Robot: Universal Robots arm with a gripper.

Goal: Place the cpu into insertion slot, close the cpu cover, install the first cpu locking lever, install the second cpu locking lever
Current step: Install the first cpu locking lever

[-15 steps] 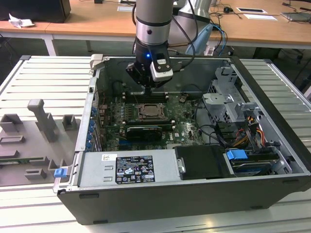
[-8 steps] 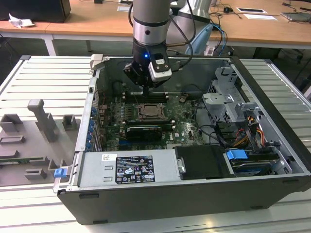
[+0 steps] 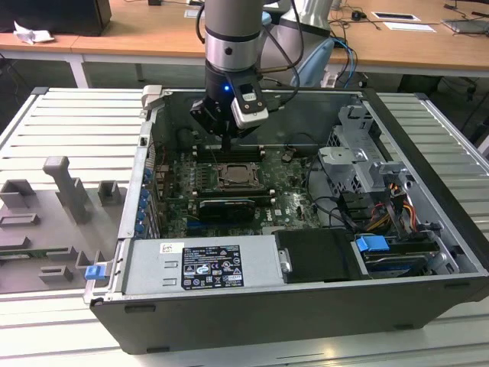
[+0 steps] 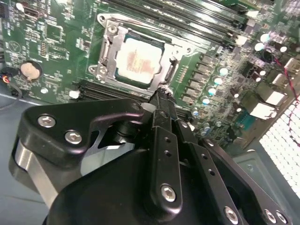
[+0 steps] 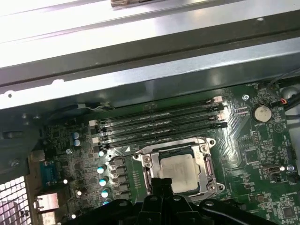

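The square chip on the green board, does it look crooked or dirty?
The pale square metal-topped cpu sits straight inside the silvery metal-frame cpu cover, not crooked. One oddity: in the second wrist view a reddish-brown smudge marks the middle of its top. Nothing nearby looks broken or spilled.

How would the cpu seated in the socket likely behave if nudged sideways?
The cpu looks flat and rigid, so probably stiff and unable to roll. Ringed by the cpu cover, it likely would not slide. Its smooth metal top may be slippery.
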